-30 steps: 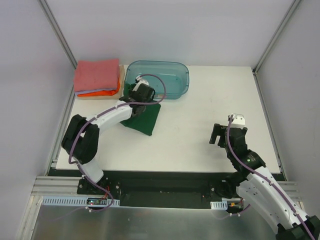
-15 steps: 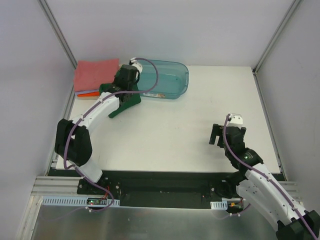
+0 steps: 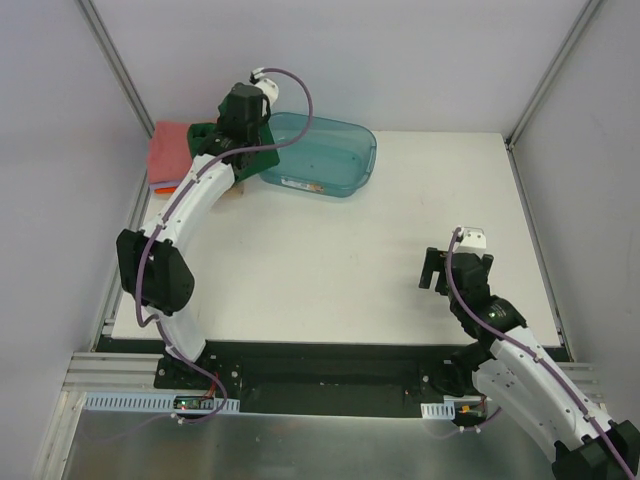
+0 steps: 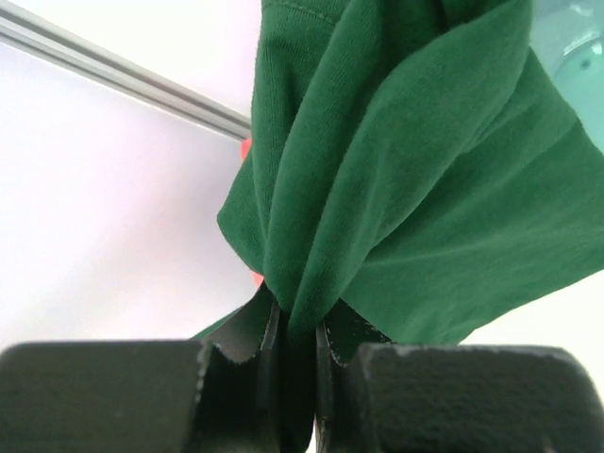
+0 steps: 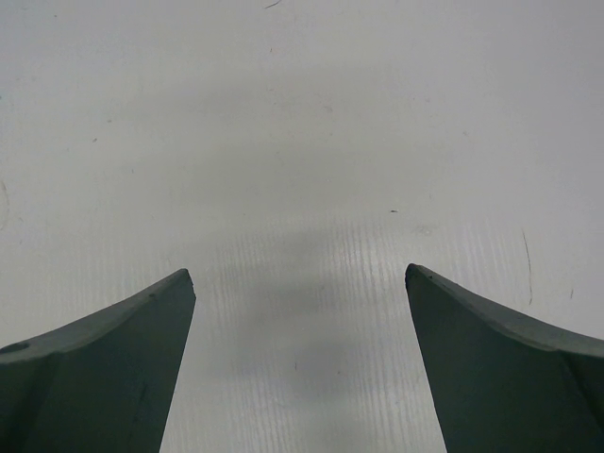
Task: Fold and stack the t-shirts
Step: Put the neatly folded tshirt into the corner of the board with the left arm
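My left gripper (image 3: pixel 233 140) is shut on the dark green t-shirt (image 3: pixel 257 163) and holds it bunched over the back left of the table, above the right part of the folded stack. In the left wrist view the green t-shirt (image 4: pixel 396 189) hangs in folds from the pinched jaws of that gripper (image 4: pixel 294 330). The salmon-pink t-shirt (image 3: pixel 166 150) tops the stack, with an orange edge (image 3: pixel 160 186) below it. The lavender one shows as a thin edge between them. My right gripper (image 3: pixel 432 270) is open and empty low over bare table at the front right, and it also shows in the right wrist view (image 5: pixel 299 283).
The translucent teal bin (image 3: pixel 372 160) stands at the back centre, just right of my left gripper, and a corner of this bin (image 4: pixel 578 47) shows in the left wrist view. White walls with metal rails enclose the table on the left, back and right.
My left gripper has carried the green t-shirt from the table in front of the bin up and back-left, over the folded stack. The right arm has barely moved.
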Motion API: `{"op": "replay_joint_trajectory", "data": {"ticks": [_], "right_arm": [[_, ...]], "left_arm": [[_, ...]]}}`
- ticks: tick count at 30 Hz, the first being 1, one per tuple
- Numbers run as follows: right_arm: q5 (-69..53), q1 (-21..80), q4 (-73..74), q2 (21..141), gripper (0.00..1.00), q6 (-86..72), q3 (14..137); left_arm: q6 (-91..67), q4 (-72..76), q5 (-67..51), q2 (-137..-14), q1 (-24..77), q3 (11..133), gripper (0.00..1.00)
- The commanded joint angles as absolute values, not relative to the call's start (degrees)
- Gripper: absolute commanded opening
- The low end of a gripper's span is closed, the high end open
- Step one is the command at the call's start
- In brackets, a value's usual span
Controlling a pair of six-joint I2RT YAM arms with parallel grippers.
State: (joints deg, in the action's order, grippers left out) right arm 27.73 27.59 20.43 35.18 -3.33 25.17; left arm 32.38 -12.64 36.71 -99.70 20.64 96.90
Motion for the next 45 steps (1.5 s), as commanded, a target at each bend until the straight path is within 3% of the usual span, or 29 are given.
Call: {"op": "replay_joint_trajectory", "data": {"ticks": [1,6,17,45], "right_arm": [[29.4,27.4,20.3,35.2,0.96,-2.7,27.1],[29.5,27.3,20.6,35.8,0.96,-2.9,27.2],[30.0,27.3,20.7,36.2,0.96,-3.1,27.5],[30.8,27.2,21.3,38.2,0.96,-3.2,28.4]], "left_arm": [[27.0,-15.8,38.9,-102.8,18.5,107.7,0.0],[22.0,-17.0,44.4,-109.2,17.9,117.8,0.0],[14.4,-17.3,44.6,-116.3,16.1,129.4,0.0],[7.9,-18.3,42.1,-125.2,9.8,132.5,0.0]]}}
